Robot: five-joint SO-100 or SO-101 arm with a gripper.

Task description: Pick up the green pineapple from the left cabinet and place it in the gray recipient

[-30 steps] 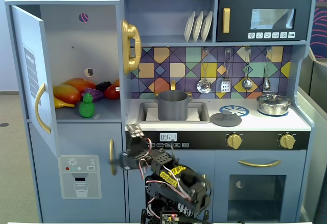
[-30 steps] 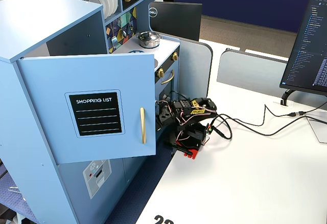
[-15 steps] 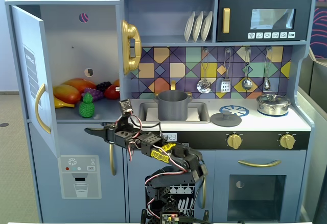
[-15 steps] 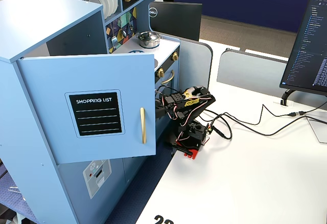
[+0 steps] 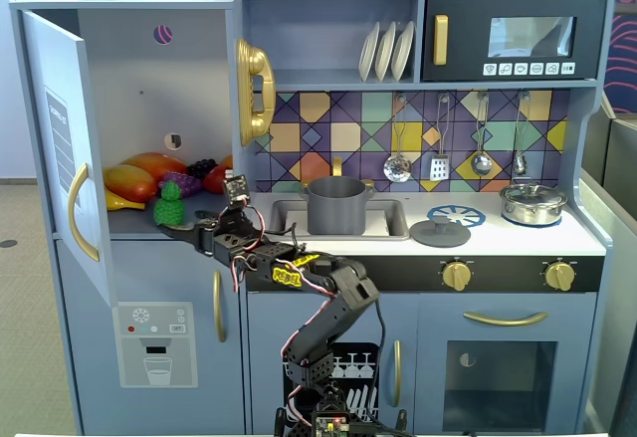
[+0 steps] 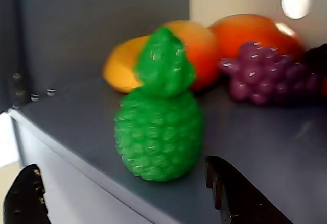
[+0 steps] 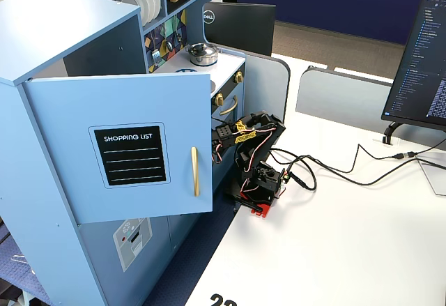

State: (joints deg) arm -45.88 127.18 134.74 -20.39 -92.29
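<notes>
The green pineapple [image 5: 171, 205] stands upright at the front edge of the shelf in the left cabinet [image 5: 149, 79], whose door [image 5: 65, 148] hangs open. In the wrist view the pineapple [image 6: 159, 117] fills the centre. My gripper [image 6: 121, 165] is open, with one black finger [image 6: 23, 198] low on the left and the other finger [image 6: 240, 193] low on the right; the pineapple stands just ahead of the tips, untouched. In a fixed view the gripper [image 5: 202, 228] sits just right of the pineapple at the shelf's edge. The gray recipient [image 5: 336, 205] stands in the sink, empty of the pineapple.
Orange and yellow fruits [image 6: 194, 50] and purple grapes [image 6: 260, 76] lie behind the pineapple. A flat gray lid [image 5: 440, 230] and a shiny silver pot [image 5: 532, 201] sit on the counter. In another fixed view the open door [image 7: 132, 146] hides the shelf; the arm [image 7: 244, 135] reaches behind it.
</notes>
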